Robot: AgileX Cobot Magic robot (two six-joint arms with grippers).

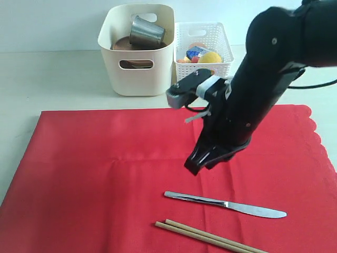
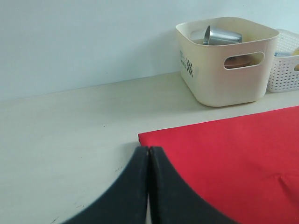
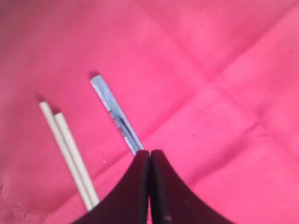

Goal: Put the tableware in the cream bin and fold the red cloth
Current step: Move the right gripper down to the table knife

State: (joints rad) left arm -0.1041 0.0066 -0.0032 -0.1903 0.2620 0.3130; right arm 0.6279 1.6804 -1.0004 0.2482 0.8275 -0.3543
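Still spread flat, the red cloth carries the knife and chopsticks near its front edge, so folding now would trap them. Far behind, the bin already holds the cup. The right gripper hovers above the knife, jaws pressed together and empty; descending like that, it would only nudge the blade. The left gripper is likewise closed, holding nothing.

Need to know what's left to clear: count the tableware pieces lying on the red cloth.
3: the silver knife and, nearer the front edge, two chopsticks lying side by side. The right arm may hide more.
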